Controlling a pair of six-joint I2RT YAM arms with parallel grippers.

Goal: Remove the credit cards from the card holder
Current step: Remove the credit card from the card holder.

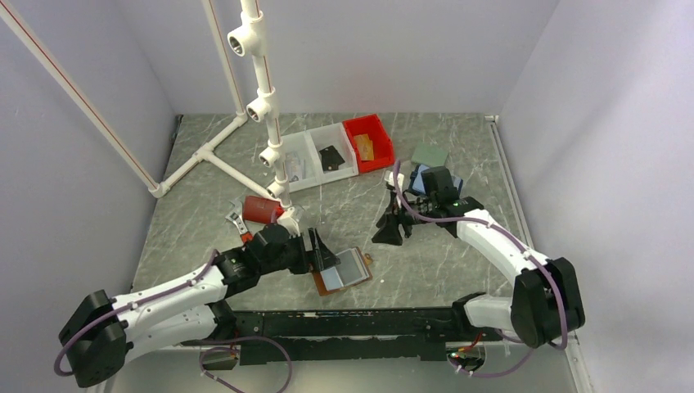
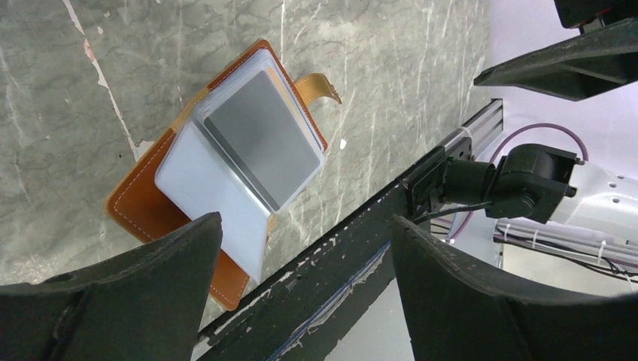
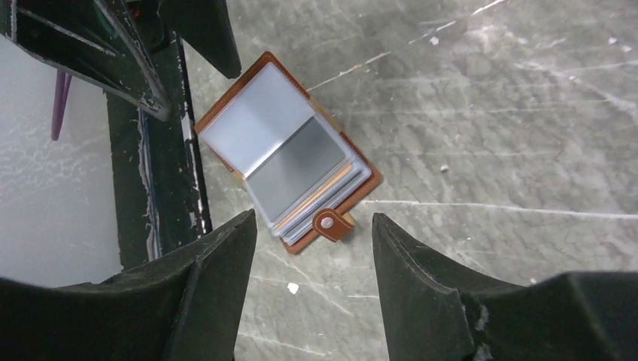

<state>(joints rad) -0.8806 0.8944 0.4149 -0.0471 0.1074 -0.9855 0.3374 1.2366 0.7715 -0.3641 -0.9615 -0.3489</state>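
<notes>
— Left hand [image 1: 323, 252], how does it stand?
— Released, its fingers [image 2: 150, 286] spread wide with nothing between them. Its arm reaches low across the desk [image 1: 458, 270] from the near left. The hand sits just left of the card holder [image 1: 344, 270], tilted down toward it.
— And the card holder?
— It lies open and flat near the front middle of the desk, clear sleeves up, with the strap tab sticking out at one side. A grey credit card [image 2: 263, 139] shows inside the top sleeve. More sleeves are stacked beneath, and I cannot tell what they hold.
— Right hand [image 1: 394, 232]?
— Also released and empty. It hangs above the desk, beyond and to the right of the holder and apart from it, pointing left and tilted slightly down.
— Room to move?
— Bare marble lies on the holder's right and far sides. A black rail [image 1: 344, 323] runs close along its near edge.
— What else is near?
— A red cylinder [image 1: 260, 209] and a white pipe frame [image 1: 262, 98] stand behind the left hand. White bins [image 1: 315, 155] and a red bin [image 1: 368, 141] sit at the back. A blue case with a grey panel [image 1: 429, 155] lies behind the right wrist.
</notes>
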